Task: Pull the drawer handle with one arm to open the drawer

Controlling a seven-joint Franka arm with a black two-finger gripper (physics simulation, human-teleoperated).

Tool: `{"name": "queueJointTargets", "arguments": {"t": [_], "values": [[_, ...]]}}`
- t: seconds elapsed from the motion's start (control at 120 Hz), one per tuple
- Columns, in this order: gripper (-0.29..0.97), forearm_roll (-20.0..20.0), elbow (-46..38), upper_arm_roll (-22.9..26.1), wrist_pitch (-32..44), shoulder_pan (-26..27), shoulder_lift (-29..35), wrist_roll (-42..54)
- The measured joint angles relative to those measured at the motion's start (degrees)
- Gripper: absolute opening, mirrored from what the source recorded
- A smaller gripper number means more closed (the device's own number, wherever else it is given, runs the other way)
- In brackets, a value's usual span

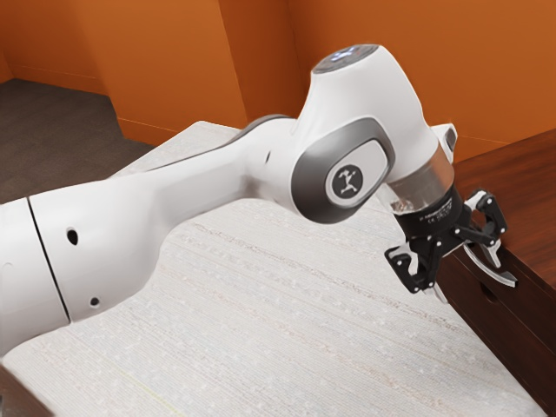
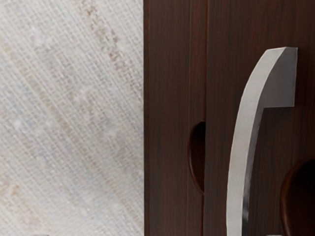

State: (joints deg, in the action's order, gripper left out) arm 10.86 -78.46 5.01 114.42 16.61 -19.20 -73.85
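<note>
Since the handle (image 2: pixel 248 147) is a curved grey bar, rigid and probably slick, I judge its middle the best hold. It sits on the drawer (image 1: pixel 521 313) front (dark wood), just beside my pincer (image 1: pixel 465 259), which stands wide open, gripping nothing.

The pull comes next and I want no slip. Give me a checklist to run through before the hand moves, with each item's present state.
1. Sight of the handle in the wrist view: ok.
2. The hand is at the handle, in front of the drawer: ok.
3. The hand is open, its fingers apart: ok.
4. The handle lies between the fingers: cannot tell.
5. The drawer front is flush with the cabinet, not yet pulled out: looks ok.
6. Pull path back over the table: ok.
</note>
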Motion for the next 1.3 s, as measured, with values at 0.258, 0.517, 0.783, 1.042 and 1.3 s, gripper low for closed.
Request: {"name": "queueJointTargets", "arguments": {"t": [0.258,0.517,0.783,1.042,1.3], "values": [[0.54,0.07,-0.9,0.0,0.81,0.09,0.0,0.31],[0.53,-0.18,-2.14,-0.01,0.88,-0.01,0.87,0.54],[0.53,-0.53,-4.43,-0.1,0.59,-0.09,2.73,0.69],[0.53,-0.61,-7.14,-0.08,0.65,-0.34,4.6,0.74],[0.53,-0.6,-10.05,-0.09,0.87,-0.61,7.03,0.8]]}}
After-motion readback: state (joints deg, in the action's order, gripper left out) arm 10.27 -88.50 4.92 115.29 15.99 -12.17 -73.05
